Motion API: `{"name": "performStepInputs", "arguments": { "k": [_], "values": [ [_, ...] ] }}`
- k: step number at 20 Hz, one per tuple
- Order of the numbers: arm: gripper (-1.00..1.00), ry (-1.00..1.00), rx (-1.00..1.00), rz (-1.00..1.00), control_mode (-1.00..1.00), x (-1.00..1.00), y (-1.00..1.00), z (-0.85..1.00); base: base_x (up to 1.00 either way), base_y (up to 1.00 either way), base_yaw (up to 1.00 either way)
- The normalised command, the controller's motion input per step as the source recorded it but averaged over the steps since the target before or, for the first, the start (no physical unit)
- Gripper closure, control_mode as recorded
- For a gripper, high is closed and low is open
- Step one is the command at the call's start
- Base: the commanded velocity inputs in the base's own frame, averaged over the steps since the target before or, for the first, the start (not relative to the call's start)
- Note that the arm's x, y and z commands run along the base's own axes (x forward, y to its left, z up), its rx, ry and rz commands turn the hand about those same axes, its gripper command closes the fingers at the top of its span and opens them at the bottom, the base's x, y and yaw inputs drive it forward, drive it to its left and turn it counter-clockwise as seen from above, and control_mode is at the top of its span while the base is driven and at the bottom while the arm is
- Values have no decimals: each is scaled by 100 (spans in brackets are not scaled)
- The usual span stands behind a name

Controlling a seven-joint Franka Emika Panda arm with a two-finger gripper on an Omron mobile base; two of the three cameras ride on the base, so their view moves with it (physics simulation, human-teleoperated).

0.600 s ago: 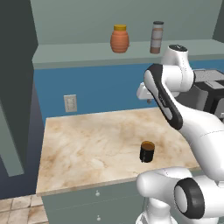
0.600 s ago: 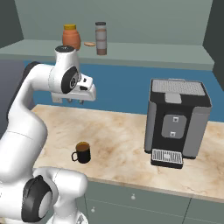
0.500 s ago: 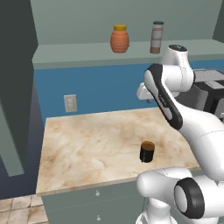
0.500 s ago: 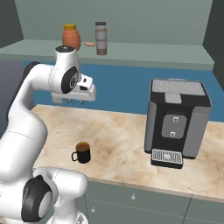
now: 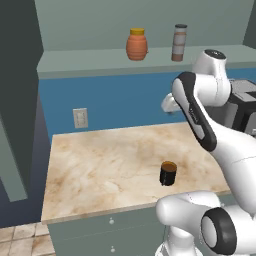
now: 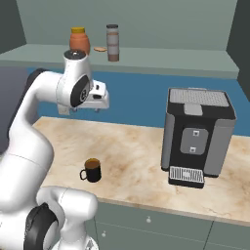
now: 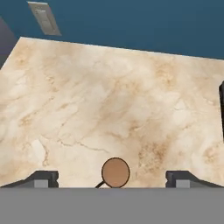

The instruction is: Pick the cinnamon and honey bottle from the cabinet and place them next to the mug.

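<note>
The honey bottle (image 5: 136,45) (image 6: 78,40) and the slim cinnamon (image 5: 179,42) (image 6: 113,42) stand upright, a little apart, on the shelf of the cabinet (image 5: 95,63). The black mug (image 5: 168,173) (image 6: 92,170) sits on the marble counter near its front edge. My gripper (image 6: 86,108) hangs above the counter, below the shelf, and points down. Its fingers (image 7: 42,178) stand wide open with nothing between them. In the hand view the mug (image 7: 116,172) lies far below, between the fingertips.
A grey coffee machine (image 6: 197,132) stands on the right of the counter (image 5: 100,165). A wall outlet (image 5: 80,118) sits on the blue backsplash. A small flat brown thing (image 6: 100,49) lies on the shelf between the two containers. Drawers (image 6: 146,219) run under the counter.
</note>
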Motion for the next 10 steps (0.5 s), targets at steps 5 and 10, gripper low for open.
{"name": "performStepInputs", "arguments": {
  "k": [5, 10],
  "values": [
    [-100, -37, 0, 8, -100, -27, -2, 97, 0, 0, 0],
    [-100, -23, 0, 0, -100, -34, 0, 92, 0, 0, 0]
  ]
}}
